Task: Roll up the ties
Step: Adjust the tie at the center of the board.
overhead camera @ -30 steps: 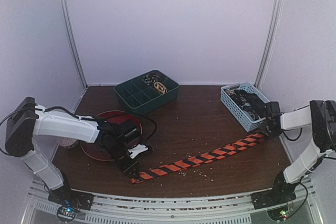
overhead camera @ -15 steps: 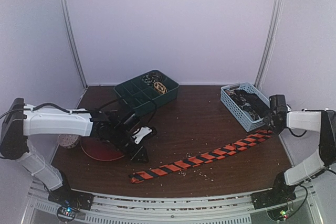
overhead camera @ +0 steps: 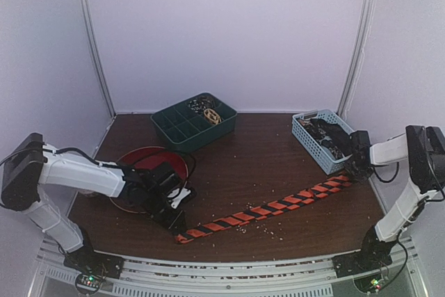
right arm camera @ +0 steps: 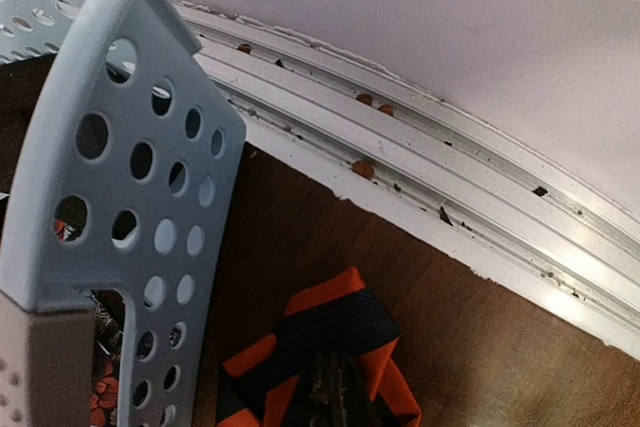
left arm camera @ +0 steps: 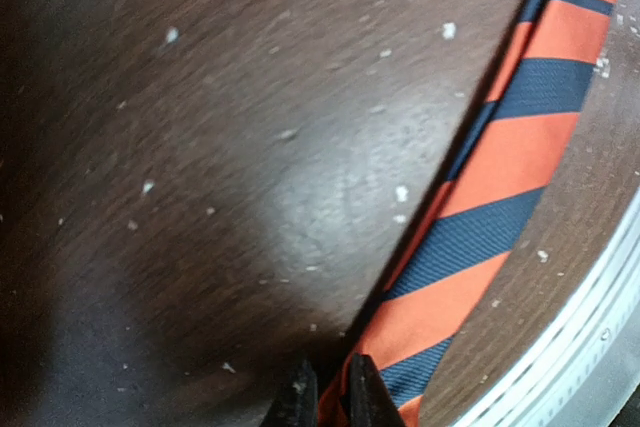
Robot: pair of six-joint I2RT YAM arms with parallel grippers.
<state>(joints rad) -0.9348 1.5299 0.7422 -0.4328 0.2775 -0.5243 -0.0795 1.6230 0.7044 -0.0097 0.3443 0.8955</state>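
Note:
An orange-red and black striped tie [overhead camera: 264, 210] lies flat, running diagonally from the near left to the far right of the table. My left gripper [overhead camera: 178, 226] is low over its narrow near-left end. In the left wrist view the two fingertips [left arm camera: 300, 399] are pinched on the tie's edge [left arm camera: 500, 167]. My right gripper [overhead camera: 352, 172] is at the wide end beside the blue basket. In the right wrist view its gripper [right arm camera: 335, 397] has its fingers pressed together on the folded tie end [right arm camera: 340, 327]. A tan coil [overhead camera: 213, 115] and a dark patterned coil [overhead camera: 199, 104] sit in the green box.
A green compartment box [overhead camera: 182, 130] stands at the back centre. The blue perforated basket [overhead camera: 311, 141] with dark fabric is at the back right and fills the left of the right wrist view [right arm camera: 120, 177]. A red plate [overhead camera: 149, 165] lies behind my left arm. Crumbs dot the table.
My left gripper has come down from beside the red plate onto the tie's narrow end. My right gripper has dropped lower at the wide end.

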